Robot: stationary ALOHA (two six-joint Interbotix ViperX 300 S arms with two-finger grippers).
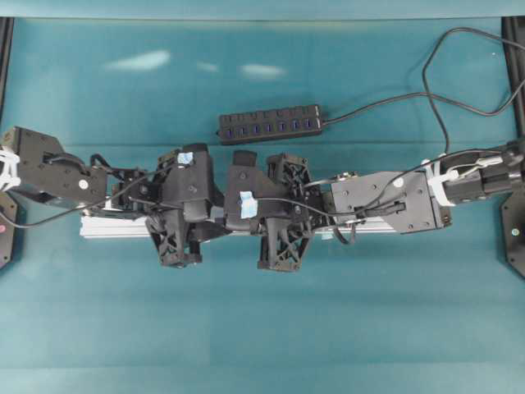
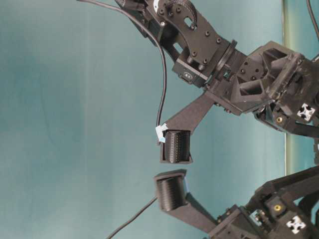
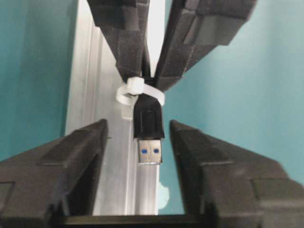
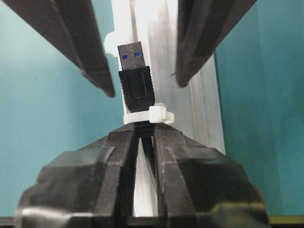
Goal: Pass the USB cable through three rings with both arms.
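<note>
One camera looks straight down on my whole table [image 1: 262, 328], far enough to take in both my arms. Another sits low and close, turned sideways. My left wrist camera looks along my left pincer [image 3: 137, 156] at the USB plug [image 3: 150, 133]; my right wrist camera faces back at that plug [image 4: 135, 76] and the rail [image 4: 199, 104].

No readable text, brand, number or label showed in any view. The blue tape patches [image 1: 247, 203] on the arms were blank, and the hub bar [image 1: 270, 125] showed only blue ports, no legible print.
</note>
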